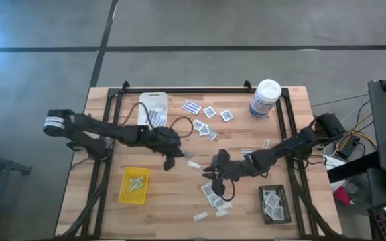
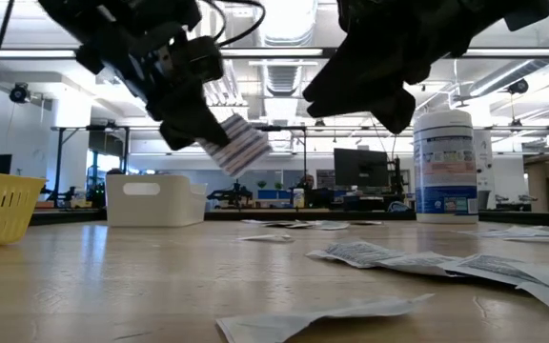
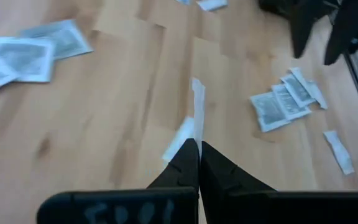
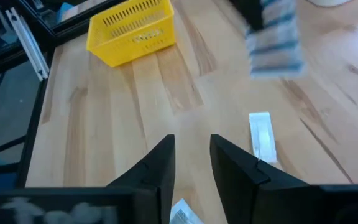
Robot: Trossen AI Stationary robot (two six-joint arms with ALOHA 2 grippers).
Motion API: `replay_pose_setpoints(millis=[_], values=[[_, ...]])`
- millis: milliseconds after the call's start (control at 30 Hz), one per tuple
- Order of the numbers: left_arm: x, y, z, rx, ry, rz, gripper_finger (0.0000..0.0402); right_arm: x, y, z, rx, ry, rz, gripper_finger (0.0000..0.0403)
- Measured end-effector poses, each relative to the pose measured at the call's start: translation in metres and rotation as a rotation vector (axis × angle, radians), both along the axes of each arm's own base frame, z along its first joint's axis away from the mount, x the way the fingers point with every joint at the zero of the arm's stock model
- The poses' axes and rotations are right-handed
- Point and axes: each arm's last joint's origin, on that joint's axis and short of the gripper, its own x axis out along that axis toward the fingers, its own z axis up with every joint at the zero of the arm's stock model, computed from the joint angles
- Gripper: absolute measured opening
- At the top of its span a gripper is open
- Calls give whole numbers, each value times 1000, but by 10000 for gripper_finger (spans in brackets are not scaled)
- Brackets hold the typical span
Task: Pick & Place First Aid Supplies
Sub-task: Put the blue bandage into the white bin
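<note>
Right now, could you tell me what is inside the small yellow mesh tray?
The yellow tray holds a few small pale narrow strips. Its floor beneath them stays covered, so their exact count is unclear.

3 trays: white tray (image 1: 154, 106), yellow tray (image 1: 134, 185), black tray (image 1: 275, 203). 1 canister (image 1: 265, 98), right of white tray. 2 grippers. Packets near canister: roughly 7; exact total unclear.

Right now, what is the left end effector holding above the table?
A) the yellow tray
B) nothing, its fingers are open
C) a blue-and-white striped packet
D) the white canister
C. In the low view the left end effector is shut on a blue-and-white striped packet, held clear of the table; the right wrist view shows the same packet in the air.
</note>
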Motion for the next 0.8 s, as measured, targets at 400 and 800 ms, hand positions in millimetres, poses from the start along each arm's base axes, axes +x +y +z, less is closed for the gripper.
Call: replay_pose_setpoints(millis=[400, 800], values=[[-58, 43, -2, -29, -176, 352, 0, -3, -1, -5, 20, 52, -30, 67], [-86, 80, 0, 89, -181, 837, 0, -3, -1, -5, 20, 52, -33, 64]])
